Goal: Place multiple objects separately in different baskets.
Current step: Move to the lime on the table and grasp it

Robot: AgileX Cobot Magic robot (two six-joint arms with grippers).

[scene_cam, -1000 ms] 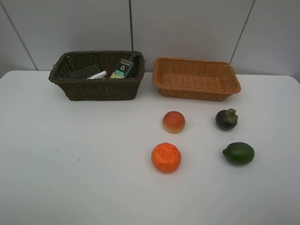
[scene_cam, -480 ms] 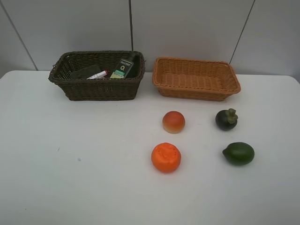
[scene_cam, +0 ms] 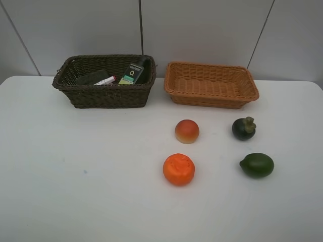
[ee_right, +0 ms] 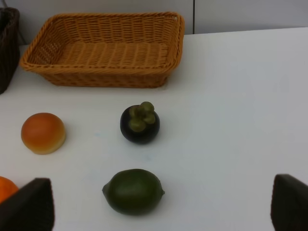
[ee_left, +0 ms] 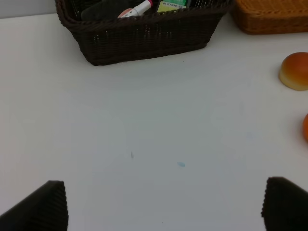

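Both arms hang back over the white table (scene_cam: pixel 75 176), each with its jaws spread wide and nothing between them. The right pincer (ee_right: pixel 159 204) faces the fruit: closest in front of it lies the green fruit (ee_right: pixel 133 191), just past that the dark mangosteen (ee_right: pixel 140 123), and off towards the left arm's side the peach-coloured fruit (ee_right: pixel 43 132), with the orange (scene_cam: pixel 178 169) nearer in on that same side. All four sit on the bare tabletop, apart from one another. Farthest out from this pincer, beyond the mangosteen, stands the light tan basket (ee_right: pixel 103 77) – with nothing in it so far as the pictures show.

The left pincer (ee_left: pixel 161 207) has only open table before it, and well ahead, the dark brown basket (ee_left: pixel 144 38). Inside that basket lie a white marker (scene_cam: pixel 105 80), a black bottle (scene_cam: pixel 133 73) with a green label and another dark item too shadowed to name; whether a pink bottle is there too cannot be told.

By the look of it the sorting stands about half done – the small goods are in the dark basket, while the four fruits remain to be lifted, presumably into the tan one, and the right arm is the better placed to start
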